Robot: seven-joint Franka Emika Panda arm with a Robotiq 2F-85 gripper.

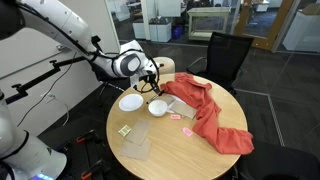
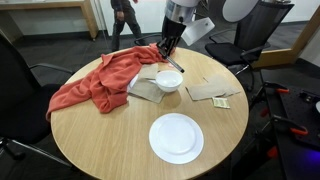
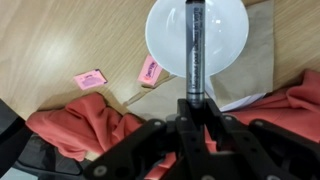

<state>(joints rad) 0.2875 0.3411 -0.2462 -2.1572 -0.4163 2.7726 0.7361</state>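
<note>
above the white bowl (image 3: 165,35) on the round wooden table (image 2: 100,145), the gripper (image 3: 195,108) is clamped on a black marker (image 3: 195,45). the marker's barrel runs out over the bowl's middle in the wrist view. whether its tip touches the bowl cannot be told. the bowl rests on a brown paper napkin (image 3: 258,70). a red cloth (image 2: 95,85) lies crumpled just left of the bowl in an exterior view, its edge over the napkin. a white plate (image 2: 176,137) sits nearer, apart from the bowl. two small pink packets (image 3: 90,79) lie on bare wood beside the cloth, near the bowl.
</note>
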